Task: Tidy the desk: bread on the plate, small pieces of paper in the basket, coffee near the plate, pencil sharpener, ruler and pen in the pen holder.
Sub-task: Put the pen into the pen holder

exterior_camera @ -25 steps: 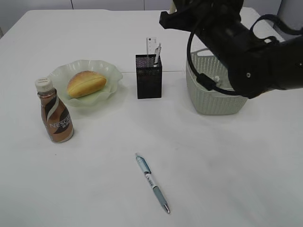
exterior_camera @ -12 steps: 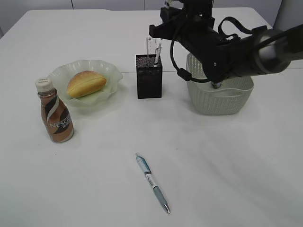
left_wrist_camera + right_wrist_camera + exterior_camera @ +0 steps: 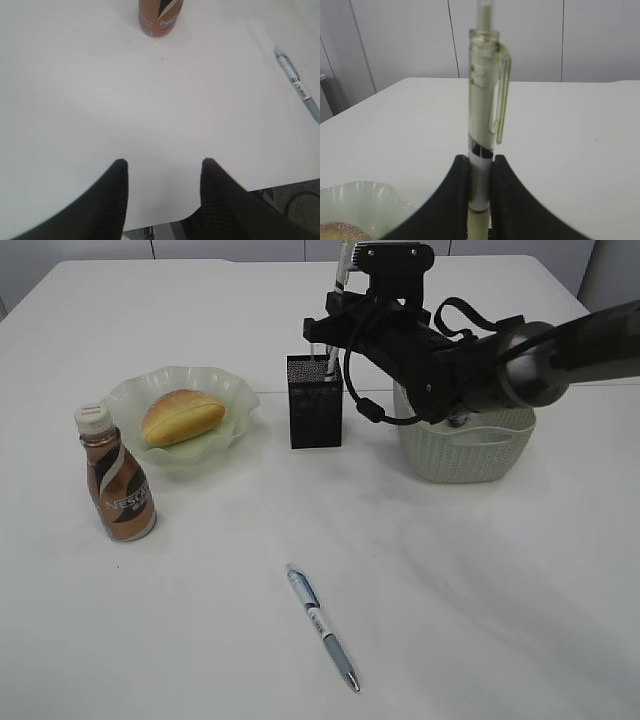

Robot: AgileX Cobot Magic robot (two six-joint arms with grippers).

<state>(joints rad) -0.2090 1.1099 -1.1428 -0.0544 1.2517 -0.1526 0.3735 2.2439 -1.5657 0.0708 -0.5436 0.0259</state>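
A: Step in hand?

B: Pen stowing. A pen (image 3: 484, 115) is pinched upright between the fingers of the right gripper (image 3: 480, 172), clip end up, and is held over the holder (image 3: 314, 401) towards the desk's (image 3: 480, 600) far edge. Whether the tip is already inside the mesh cannot be told. The ruler is judged to be in the holder, but it is mostly hidden by the arm.

A: Left gripper?

B: The left gripper (image 3: 162, 172) is hung over the near left edge, fingers spread, nothing between them.

A: Rest of the task?

B: The bread (image 3: 182, 416) is seen on the plate (image 3: 236, 390), near the far left corner; the coffee (image 3: 117, 476) stands just beside the plate. The basket (image 3: 470, 450) sits right of the holder; its contents cannot be made out. A second pen (image 3: 321, 625) lies flat near the near edge, middle.

A: Next move?

B: A straight lowering into a free part of the cup is called for, then release. The second pen is judged still outstanding.
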